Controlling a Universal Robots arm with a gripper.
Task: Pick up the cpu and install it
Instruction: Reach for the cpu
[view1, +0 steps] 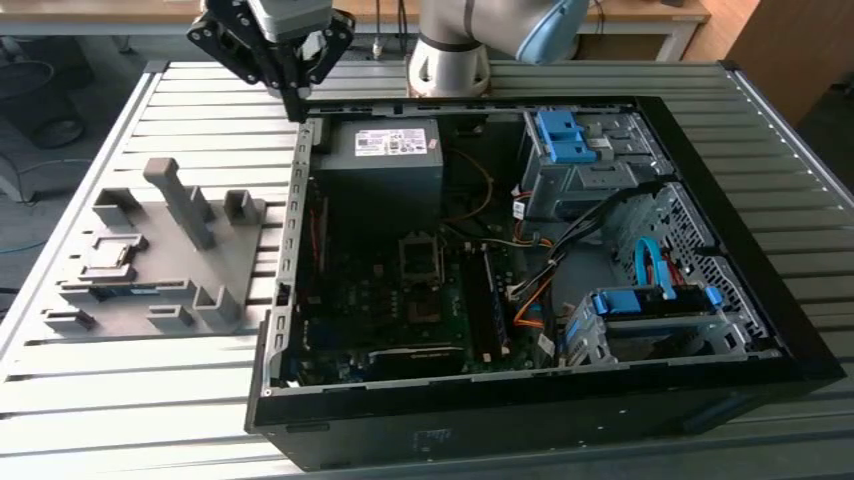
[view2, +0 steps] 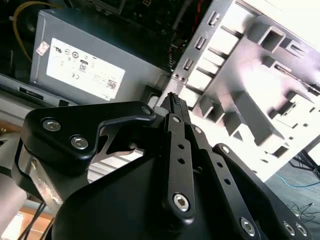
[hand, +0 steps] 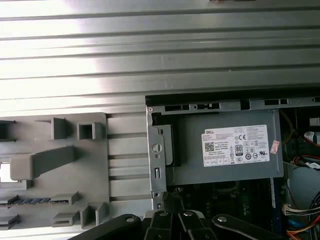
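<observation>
Slatted metal table (view1: 134, 420) runs under everything and reaches the six o'clock edge of the exterior view, closest to that camera. On it lies the open black computer case (view1: 534, 420), filling the frame from the centre out to three o'clock, its motherboard facing up. At nine o'clock sits the grey fixture plate (view1: 254, 262), just beside the case wall, with an upright post (view1: 180, 200) rising from it. Inside the case, at twelve o'clock of the board, is the grey power supply (view1: 387, 165). The gripper (view1: 294, 92) hangs at eleven o'clock in that view, above the case's corner by the power supply. In the second wrist view its jaws look drawn together with nothing between them. Near the board's middle is the dark socket (view1: 422, 255), which looks vacant. The cpu (view1: 112, 257) rests in a shallow pocket of the fixture plate at its nine o'clock side, well apart from the gripper, so I judge the pick as not yet begun. To do this step well, the jaws would have to part wider than the chip before any descent. The approach should come straight down over the pocket and stay clear of the post at the chip's one o'clock. The grasp should take two opposite edges and keep the chip level. A tilted grip risks it slipping or sitting skewed later.
</observation>
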